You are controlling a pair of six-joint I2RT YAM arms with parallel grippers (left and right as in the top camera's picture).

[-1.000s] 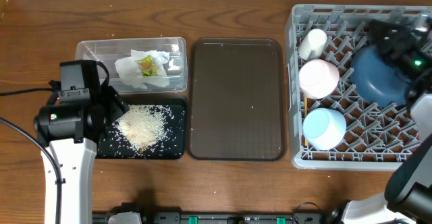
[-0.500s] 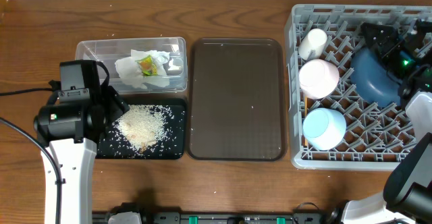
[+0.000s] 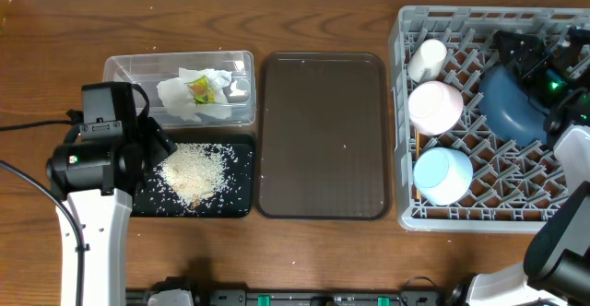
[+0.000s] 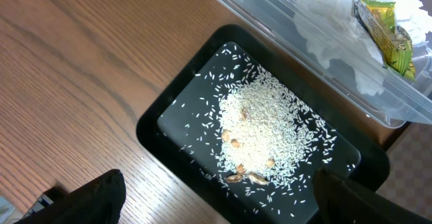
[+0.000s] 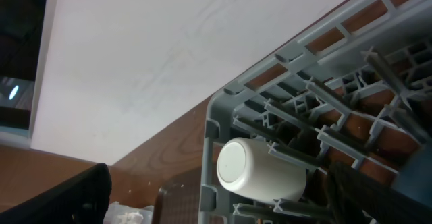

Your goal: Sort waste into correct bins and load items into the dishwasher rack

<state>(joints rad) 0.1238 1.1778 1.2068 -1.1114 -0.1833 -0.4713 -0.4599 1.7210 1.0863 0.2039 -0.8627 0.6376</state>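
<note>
- Risk, judged: could knock the dark-blue plate [image 3: 507,103] off its lean among the pegs if the right hand [image 5: 212,183] pulls away carelessly. Found that hand spread wide, grasping nothing, close above the plate's far rim.
- Risk, judged: could flick rice [image 4: 260,133] over the low wall of the black tray [image 3: 241,205] if the left hand [image 4: 216,183] dips. Found it released and empty, above the tray's left edge, left of the pile, with stray grains lying right up to the wall.
- Found the rack [image 3: 402,112] at the table's right edge. Holds the plate tilted, a white cup [image 3: 427,59] lying on its side near the rack's far-left corner, and a pink bowl [image 3: 435,105] and light-blue bowl [image 3: 442,175] along its left side, apparently overturned.
- Could not make out chopsticks with certainty.
- Found the crumpled napkin [image 3: 180,99] and yellow-green wrapper [image 3: 200,89] inside the clear tub [image 3: 115,66], toward the table's far-left corner, just behind the black tray.
- Noted a few brownish bits mixed into the rice.
</note>
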